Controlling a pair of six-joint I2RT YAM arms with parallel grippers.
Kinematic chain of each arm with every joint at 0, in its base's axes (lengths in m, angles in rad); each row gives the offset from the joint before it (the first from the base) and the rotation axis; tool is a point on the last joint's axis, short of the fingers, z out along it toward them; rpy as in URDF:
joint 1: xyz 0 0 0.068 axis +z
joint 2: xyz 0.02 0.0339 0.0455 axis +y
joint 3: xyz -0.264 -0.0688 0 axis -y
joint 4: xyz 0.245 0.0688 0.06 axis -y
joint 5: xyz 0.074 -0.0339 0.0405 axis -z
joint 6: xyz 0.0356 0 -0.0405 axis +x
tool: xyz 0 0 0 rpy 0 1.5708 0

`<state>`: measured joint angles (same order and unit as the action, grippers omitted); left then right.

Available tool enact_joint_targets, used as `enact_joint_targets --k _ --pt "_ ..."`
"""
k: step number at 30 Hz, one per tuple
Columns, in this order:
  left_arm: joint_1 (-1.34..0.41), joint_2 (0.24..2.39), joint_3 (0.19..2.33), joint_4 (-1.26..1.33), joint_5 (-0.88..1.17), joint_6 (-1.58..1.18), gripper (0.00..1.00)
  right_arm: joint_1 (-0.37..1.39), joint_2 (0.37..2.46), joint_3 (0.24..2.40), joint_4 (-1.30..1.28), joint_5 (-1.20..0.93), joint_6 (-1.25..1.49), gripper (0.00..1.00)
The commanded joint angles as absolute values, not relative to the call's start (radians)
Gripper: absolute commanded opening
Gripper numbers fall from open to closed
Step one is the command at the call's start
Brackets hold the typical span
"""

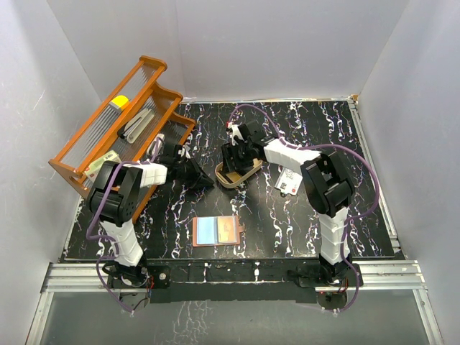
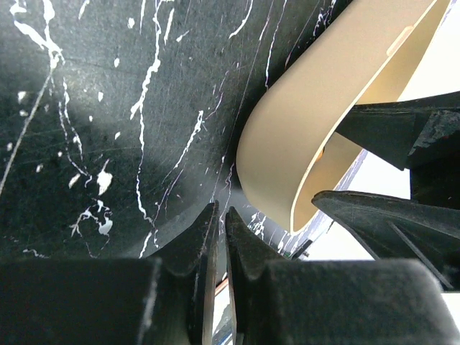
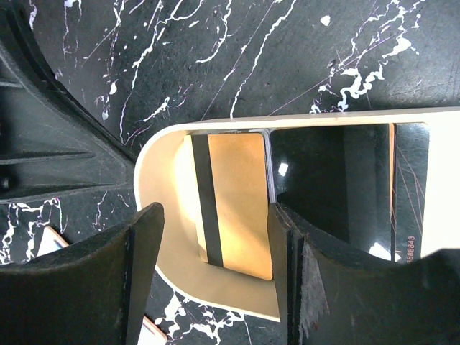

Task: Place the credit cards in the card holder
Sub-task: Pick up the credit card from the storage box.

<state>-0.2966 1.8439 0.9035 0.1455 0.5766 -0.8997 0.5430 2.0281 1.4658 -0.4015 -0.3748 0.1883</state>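
- I read the right gripper [image 3: 212, 215] jaws apart, straddling the orange card [image 3: 241, 208] in the tan tray [image 3: 164, 244].
- Left gripper [image 2: 219, 219] jaws together, at the tray's 9 o'clock.
- Card holder [image 1: 215, 231] lies open on the worktop [image 1: 287, 223], at the tray's 6 o'clock.

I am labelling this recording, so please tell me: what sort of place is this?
Probably a robot test booth in a lab: plain white walls enclose a black marbled table on three sides, and the left arm and right arm are bolted to a metal rail at its near edge.

Left claw [image 2: 221, 230], pinched together, beside the tan tray [image 2: 287, 136] rim.
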Motion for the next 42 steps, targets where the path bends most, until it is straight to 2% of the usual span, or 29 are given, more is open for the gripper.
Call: enact_joint_targets --k 1,10,42 --pt "-0.292 1.861 0.937 0.180 0.608 -0.908 0.08 0.545 2.038 1.447 -0.355 -0.454 0.211 0.58" --pt "-0.291 1.894 0.953 0.196 0.613 -0.917 0.09 0.516 2.017 1.413 -0.278 -0.601 0.287 0.55" --pt "-0.292 1.902 0.955 0.196 0.614 -0.914 0.11 0.505 1.919 1.374 -0.234 -0.712 0.339 0.50"
